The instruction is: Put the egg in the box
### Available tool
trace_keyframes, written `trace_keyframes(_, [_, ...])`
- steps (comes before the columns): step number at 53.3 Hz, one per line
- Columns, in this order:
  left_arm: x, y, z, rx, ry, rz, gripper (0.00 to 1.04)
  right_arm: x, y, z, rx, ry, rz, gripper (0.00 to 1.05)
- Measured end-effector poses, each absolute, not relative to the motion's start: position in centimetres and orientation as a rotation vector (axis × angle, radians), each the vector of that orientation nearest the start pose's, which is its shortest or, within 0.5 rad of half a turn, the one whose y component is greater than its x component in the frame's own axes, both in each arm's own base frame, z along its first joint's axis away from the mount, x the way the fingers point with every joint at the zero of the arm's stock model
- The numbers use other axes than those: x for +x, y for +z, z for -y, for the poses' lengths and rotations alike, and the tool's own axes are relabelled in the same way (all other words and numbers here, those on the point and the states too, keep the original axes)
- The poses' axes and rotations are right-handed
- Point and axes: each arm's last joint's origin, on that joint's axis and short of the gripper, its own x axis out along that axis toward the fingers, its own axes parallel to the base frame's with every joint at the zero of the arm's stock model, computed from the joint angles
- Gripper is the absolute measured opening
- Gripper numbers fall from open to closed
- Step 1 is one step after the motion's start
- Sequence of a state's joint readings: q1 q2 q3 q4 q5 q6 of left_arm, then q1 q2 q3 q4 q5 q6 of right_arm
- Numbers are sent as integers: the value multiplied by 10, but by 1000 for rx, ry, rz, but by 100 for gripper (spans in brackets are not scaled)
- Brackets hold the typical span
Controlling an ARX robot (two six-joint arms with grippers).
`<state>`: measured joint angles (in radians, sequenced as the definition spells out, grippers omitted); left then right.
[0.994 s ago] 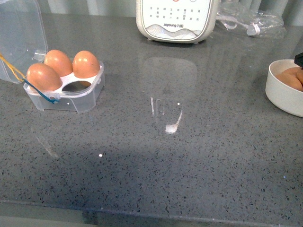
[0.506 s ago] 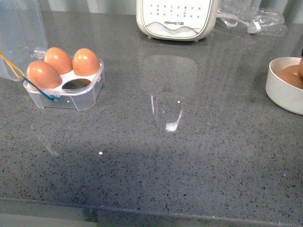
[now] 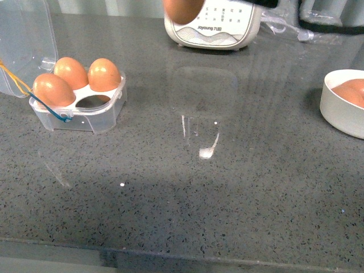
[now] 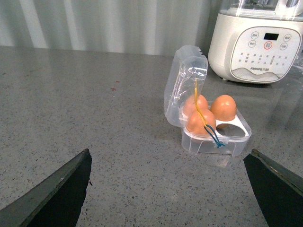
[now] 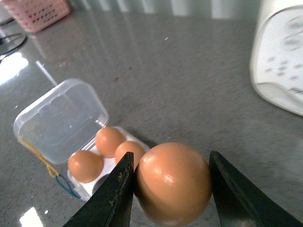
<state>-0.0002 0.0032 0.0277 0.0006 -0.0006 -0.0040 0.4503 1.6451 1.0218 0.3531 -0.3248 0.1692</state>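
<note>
The egg (image 5: pixel 173 182) is clamped in the right tool (image 5: pixel 171 189) and held in the air before the white appliance (image 3: pixel 219 28), well apart from the box (image 3: pixel 79 114). The box is set on the worktop (image 3: pixel 227 187) with its lid (image 3: pixel 25 40) open. Three eggs (image 3: pixel 71 73) are seated in it and one slot (image 3: pixel 92 102) is empty. The left tool (image 4: pixel 168 161) is spread wide, with nothing held.

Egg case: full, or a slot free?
One slot free: the clear plastic four-egg case holds three brown eggs; the fourth slot shows empty.
</note>
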Motion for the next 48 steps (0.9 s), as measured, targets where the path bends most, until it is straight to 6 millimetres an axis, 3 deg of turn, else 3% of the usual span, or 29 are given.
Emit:
trace_keyframes(8, [96,173,0,-4,0,25,98,329,222,-205,94,858,-440,40])
trace_keyframes(19, [96,173,0,-4,0,25,98,334,227,-230,49,915,-450,40])
trace_keyframes(48, [96,173,0,-4,0,25,98,331,214,-250,13,990,-487,40])
